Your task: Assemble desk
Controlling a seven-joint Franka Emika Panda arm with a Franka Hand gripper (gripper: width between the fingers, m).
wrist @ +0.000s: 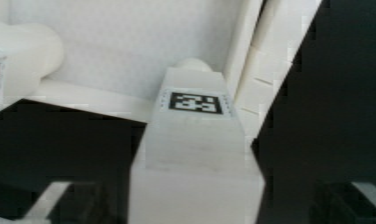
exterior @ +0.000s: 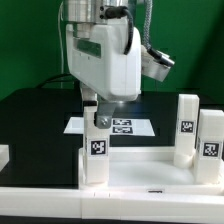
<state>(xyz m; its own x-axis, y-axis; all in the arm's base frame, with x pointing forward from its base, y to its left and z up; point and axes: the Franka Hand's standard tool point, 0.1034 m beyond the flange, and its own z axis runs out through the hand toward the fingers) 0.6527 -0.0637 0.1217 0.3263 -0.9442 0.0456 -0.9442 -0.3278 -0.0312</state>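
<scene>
The white tabletop slab (exterior: 150, 176) lies at the front with its raised rim up; in the wrist view its rim (wrist: 259, 50) runs beside the leg. A white square-section leg (exterior: 96, 155) with a black-and-white tag stands upright at the slab's corner on the exterior view's left. It fills the middle of the wrist view (wrist: 194, 150). My gripper (exterior: 97, 120) is right above this leg and straddles its top (wrist: 199, 205). The fingertips (wrist: 52, 200) stand apart from the leg's sides with dark gaps, so the gripper is open.
Two more tagged legs (exterior: 187, 126) (exterior: 211, 146) stand at the slab's corners on the exterior view's right. Two legs show in the wrist view (wrist: 16, 60). The marker board (exterior: 125, 127) lies behind the slab. A white part (exterior: 3, 156) sits at the exterior view's left edge.
</scene>
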